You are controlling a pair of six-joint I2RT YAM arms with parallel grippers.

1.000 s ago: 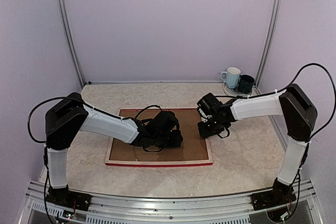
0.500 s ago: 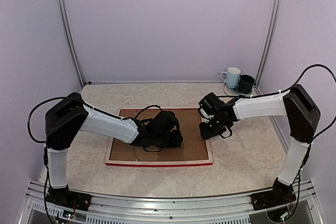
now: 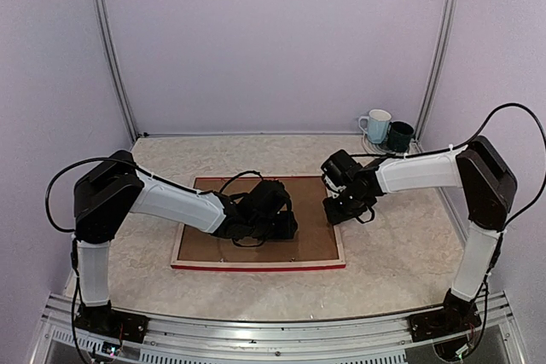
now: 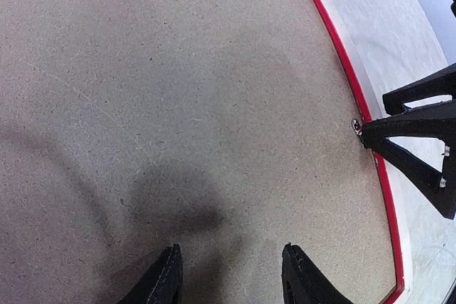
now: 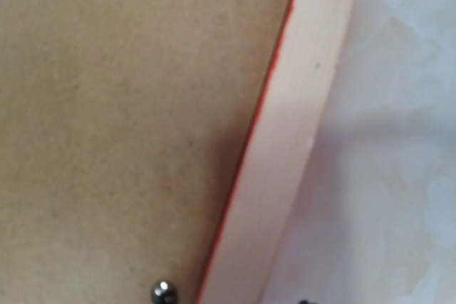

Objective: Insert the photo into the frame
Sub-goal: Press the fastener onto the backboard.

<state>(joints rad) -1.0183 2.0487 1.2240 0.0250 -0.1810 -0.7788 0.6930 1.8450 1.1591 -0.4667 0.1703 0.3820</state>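
Thin red-and-pale-wood rectangular frame [image 3: 256, 267] face-down, brown backing board [image 3: 314, 238] in, photo hidden; fastening likely left. Left hand [image 4: 231, 275], right hand [image 4: 375, 113] spread.

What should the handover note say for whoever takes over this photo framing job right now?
Left gripper: fingers open and empty, low over the middle of the brown fibreboard backing board.
Right gripper: at the frame's right side, fingers by a small metal tab; whether it grips the tab cannot be told.
Things: the thin rectangular frame, red in front with a pale wood back, lies face down on the marble-patterned table.
Done: the board sits inside the frame.
The photo is not visible; it is likely under the board, but that is unconfirmed.
Left: probably securing the tabs, then checking the photo.
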